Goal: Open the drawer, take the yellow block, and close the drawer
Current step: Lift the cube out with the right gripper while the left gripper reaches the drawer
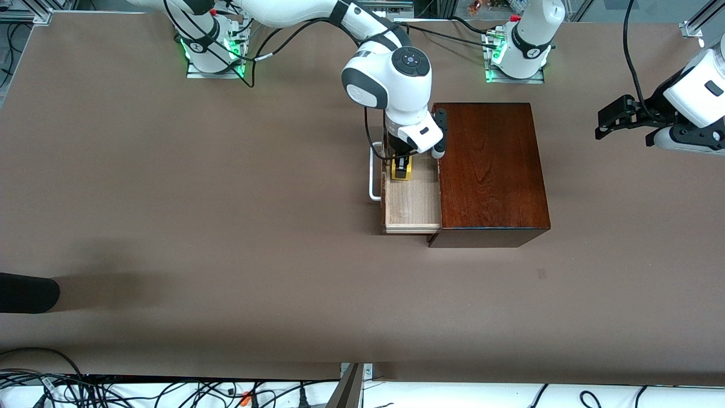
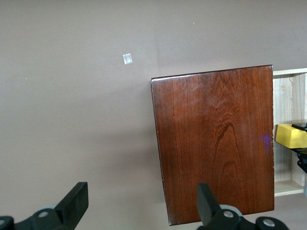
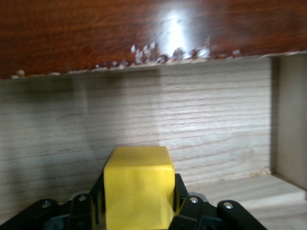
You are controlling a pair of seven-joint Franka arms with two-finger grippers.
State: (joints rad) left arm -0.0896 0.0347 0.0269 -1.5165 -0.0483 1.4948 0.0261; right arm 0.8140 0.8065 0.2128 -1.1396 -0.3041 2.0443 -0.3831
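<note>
Grabbed small bright yellow block (image 1: 401, 170) inside pulled-out drawer (image 1: 413, 204).
Right gripper (image 1: 401, 165) reached down into pale light-wood drawer w/ white bar handle (image 1: 374, 178), jaws pinched on block, near middle of drawer's length. Glossy dark reddish-brown wooden box (image 1: 490, 167) sat on brown table (image 1: 170, 198). Left gripper (image 1: 614, 119) waited up in air over table toward left arm's end, jaws spread wide, nothing between.

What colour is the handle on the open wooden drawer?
White: the bar handle on the pale-wood drawer shows best in the front view.
</note>
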